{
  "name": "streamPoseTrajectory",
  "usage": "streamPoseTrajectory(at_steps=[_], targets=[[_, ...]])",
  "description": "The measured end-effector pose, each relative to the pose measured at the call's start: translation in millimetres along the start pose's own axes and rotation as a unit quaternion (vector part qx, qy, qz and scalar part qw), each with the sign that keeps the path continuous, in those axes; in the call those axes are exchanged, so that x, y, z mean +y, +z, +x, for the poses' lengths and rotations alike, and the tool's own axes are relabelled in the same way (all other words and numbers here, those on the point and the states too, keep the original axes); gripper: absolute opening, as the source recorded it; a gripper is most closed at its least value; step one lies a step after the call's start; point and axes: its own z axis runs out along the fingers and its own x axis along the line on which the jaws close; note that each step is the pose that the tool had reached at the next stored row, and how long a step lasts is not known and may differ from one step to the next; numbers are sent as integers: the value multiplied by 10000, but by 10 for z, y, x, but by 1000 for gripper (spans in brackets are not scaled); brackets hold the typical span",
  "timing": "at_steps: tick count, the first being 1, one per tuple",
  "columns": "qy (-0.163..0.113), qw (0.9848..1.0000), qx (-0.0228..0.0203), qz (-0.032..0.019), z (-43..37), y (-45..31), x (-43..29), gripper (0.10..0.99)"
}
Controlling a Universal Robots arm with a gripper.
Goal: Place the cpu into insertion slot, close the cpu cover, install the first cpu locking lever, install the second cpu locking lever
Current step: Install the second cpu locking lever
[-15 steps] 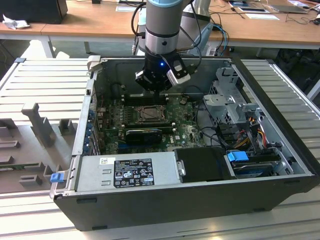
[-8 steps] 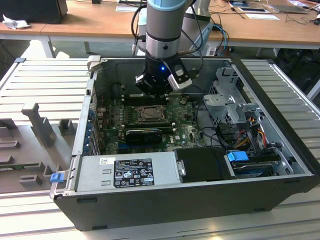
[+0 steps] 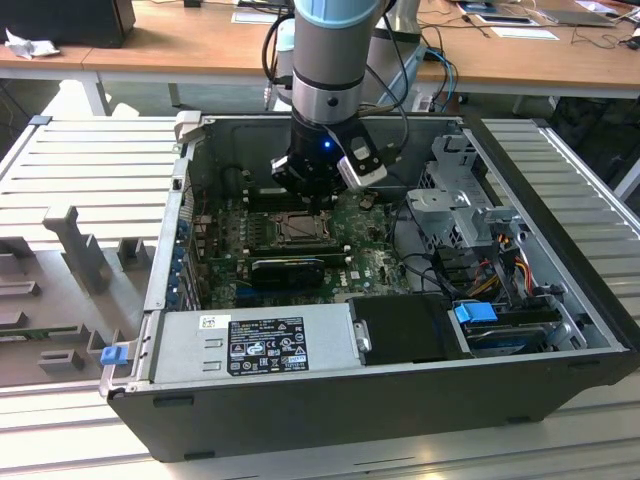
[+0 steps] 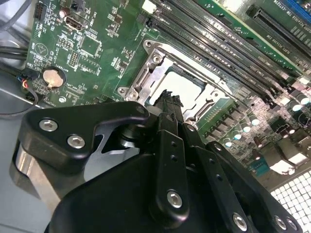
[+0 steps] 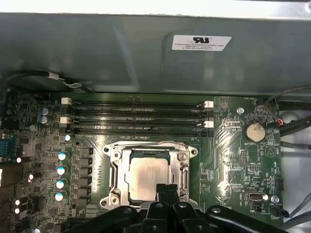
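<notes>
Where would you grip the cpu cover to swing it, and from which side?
Grip the cpu cover by a thin side rail, from above. It lies flat around the cpu, so only its outer edges offer purchase. The gripper hovers at the near rail.

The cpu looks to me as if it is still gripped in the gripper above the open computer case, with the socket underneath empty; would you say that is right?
Not quite. The cpu already lies in the socket, framed by the cpu cover, as the first wrist view shows. The gripper does hang above it inside the open computer case, but its fingertips are together with nothing between them.
</notes>
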Motion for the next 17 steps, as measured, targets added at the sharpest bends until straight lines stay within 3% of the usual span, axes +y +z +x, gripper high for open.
streamPoseTrajectory(at_steps=[6,12,17], targets=[[-1,10000,0,0,0,-8,-36,106],[1,10000,22,-1,4,4,-202,106],[-1,10000,22,-53,14,22,-301,106]])
